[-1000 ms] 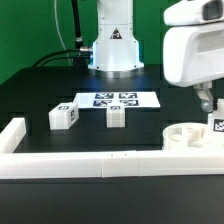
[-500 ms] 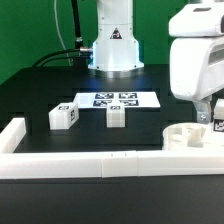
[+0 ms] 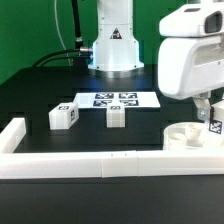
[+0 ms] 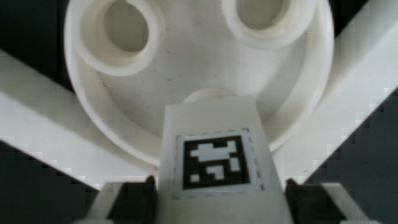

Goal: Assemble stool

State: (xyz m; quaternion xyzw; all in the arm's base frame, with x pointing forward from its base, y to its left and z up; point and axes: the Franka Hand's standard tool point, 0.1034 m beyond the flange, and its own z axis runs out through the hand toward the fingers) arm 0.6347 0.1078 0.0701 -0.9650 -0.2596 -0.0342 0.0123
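- A black desk (image 3: 40, 95) carries the loose white plastic parts of a stool, each marked with small black-and-white square tags.
- The seat disc (image 3: 185, 137), thick and round, lies flat near the front of the desk on the exterior view's right.
- The wrist view looks down over the disc's pale top and shows two oval socket holes (image 4: 121, 35) side by side at its far part.
- The robot's bulky white arm (image 3: 190, 55) reaches down over the far right edge of the disc.
- The hand (image 3: 209, 115) is closed narrow on a tagged leg (image 4: 217, 150), a short blocky piece with its square tag facing the wrist camera.
- The two fingers (image 4: 130, 200) sit one on each flat side of that leg, pressed against it as far as the wrist view shows.
- The tagged leg is upright at the disc's right side. I cannot tell whether its lower end touches the disc or the desk.
- Two more legs stand free on the desk, well apart from the disc: the left leg (image 3: 65, 116) and the middle leg (image 3: 116, 116).
- Just beyond them the marker board (image 3: 115, 99) lies flat, in front of the robot's white base (image 3: 113, 45).
- A long white rail (image 3: 100, 165) runs along the near edge of the desk and turns a corner on the exterior view's left.
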